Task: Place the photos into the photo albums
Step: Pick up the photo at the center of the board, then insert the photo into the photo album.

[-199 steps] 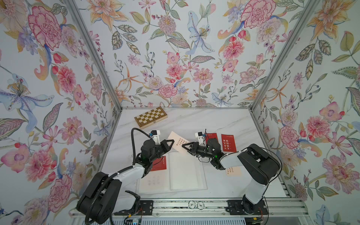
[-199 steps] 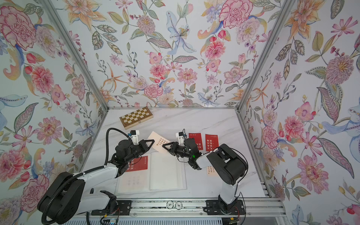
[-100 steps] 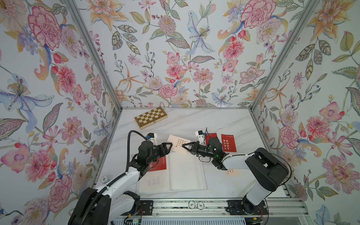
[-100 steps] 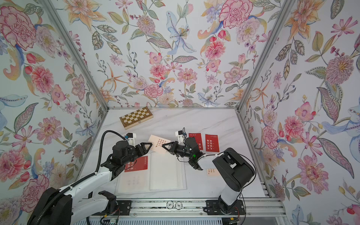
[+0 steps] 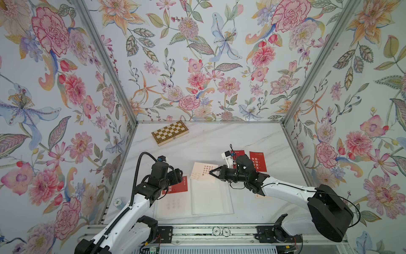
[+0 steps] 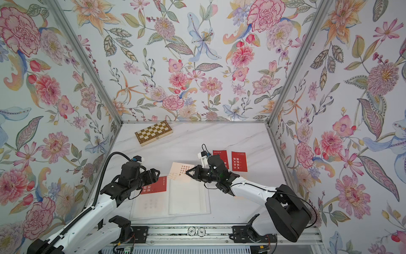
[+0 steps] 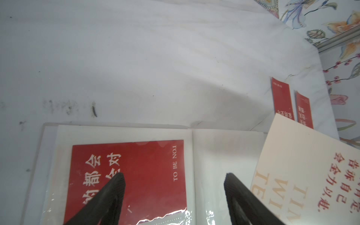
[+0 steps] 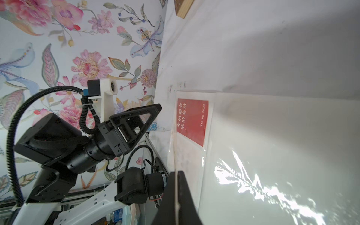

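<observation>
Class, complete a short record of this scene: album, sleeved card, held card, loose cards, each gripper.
Book: album open flat on the table
Sleeved: red card, page on the left arm's side
Held: cream card, over the other page's far edge
Loose: two red cards on the table beyond the right arm
Left: left gripper open, over the album
Right: right gripper shut on the cream card
</observation>
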Motion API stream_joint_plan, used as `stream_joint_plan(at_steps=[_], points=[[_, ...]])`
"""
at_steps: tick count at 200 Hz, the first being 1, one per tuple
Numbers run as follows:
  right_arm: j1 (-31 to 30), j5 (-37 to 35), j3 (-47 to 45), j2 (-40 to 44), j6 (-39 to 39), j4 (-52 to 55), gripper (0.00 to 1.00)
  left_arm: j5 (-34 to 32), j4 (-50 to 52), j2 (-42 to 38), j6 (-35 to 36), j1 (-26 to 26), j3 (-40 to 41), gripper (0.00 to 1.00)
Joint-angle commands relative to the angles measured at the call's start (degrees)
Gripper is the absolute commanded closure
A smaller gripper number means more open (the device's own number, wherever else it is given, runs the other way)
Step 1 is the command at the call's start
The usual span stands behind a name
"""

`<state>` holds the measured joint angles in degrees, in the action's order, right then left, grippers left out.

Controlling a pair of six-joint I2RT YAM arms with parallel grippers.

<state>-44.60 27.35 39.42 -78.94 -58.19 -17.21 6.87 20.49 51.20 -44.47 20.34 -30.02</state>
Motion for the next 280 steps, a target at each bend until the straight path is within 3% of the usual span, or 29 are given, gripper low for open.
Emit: stream_joint_plan(at_steps=[1, 34, 120, 196, 280], points=[[-3.1, -2.9, 5.2, 1.2, 5.8, 17.3, 1.0, -4.6, 8.9, -0.4, 1.8, -1.1, -0.5, 0.19], [-8.1, -6.2, 10.8, -0.6, 8.3, 28.0, 1.0, -5.8, 10.3, -0.4, 1.8, -2.5, 0.7, 0.18], [-16.2, -8.8, 18.5, -8.6, 9.3, 37.0, 1.0, -4.4, 7.4, -1.0, 1.3, -6.5, 5.4, 0.15], [-17.8, -12.8, 23.2, -10.2, 8.9, 45.2, 1.0, -3.5, 4.7, -1.4, 2.0, -9.6, 7.8, 0.15], [-19.7, -12.8, 24.3, -12.6, 7.0, 46.2, 1.0, -1.4, 1.8, -1.4, 3.1, -11.4, 9.6, 0.15]])
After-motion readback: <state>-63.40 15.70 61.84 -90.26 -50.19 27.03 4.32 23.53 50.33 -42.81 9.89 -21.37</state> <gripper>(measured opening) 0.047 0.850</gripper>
